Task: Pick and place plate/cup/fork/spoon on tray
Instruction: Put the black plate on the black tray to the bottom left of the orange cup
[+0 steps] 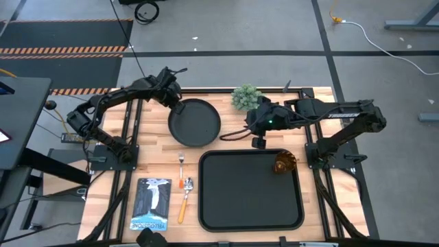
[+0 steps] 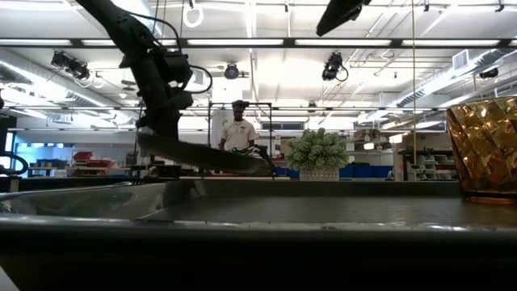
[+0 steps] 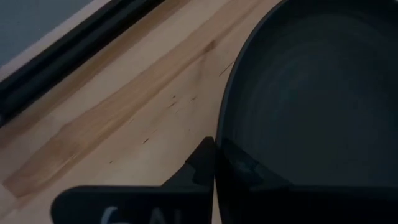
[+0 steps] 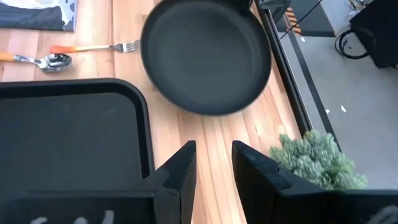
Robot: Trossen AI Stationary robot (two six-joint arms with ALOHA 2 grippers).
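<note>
From above, the left pincer (image 1: pixel 175 103) grips the far-left rim of the plate (image 1: pixel 195 123), which hangs above the desk (image 1: pixel 154 151) beyond the tray (image 1: pixel 250 190). The right pincer (image 1: pixel 258 142) hangs over the desk just past the tray's far edge, beside the potted plant (image 1: pixel 245 97). The cup (image 1: pixel 285 162) stands in the tray's far right corner. The fork (image 1: pixel 182 165) and the spoon (image 1: pixel 185 197) lie on the desk left of the tray, next to a booklet (image 1: pixel 151 203).

In the low view, the plate (image 2: pixel 202 153) is tilted, its gripped edge raised under the left pincer (image 2: pixel 157 129). The cup (image 2: pixel 485 149) stands at the right, the plant (image 2: pixel 317 152) farther back, and a person (image 2: pixel 238 129) stands in the room behind.

The left wrist view shows a finger (image 3: pixel 202 163) pressed against the outside of the plate (image 3: pixel 311 106) rim, with bare desk (image 3: pixel 143 106) alongside.

In the right wrist view, the right pincer (image 4: pixel 213 158) is open and holds nothing. Beyond it are the plate (image 4: pixel 205 59), the tray (image 4: pixel 68 134), the fork (image 4: pixel 96 47), the spoon (image 4: pixel 40 60) and the plant (image 4: pixel 311 158).
</note>
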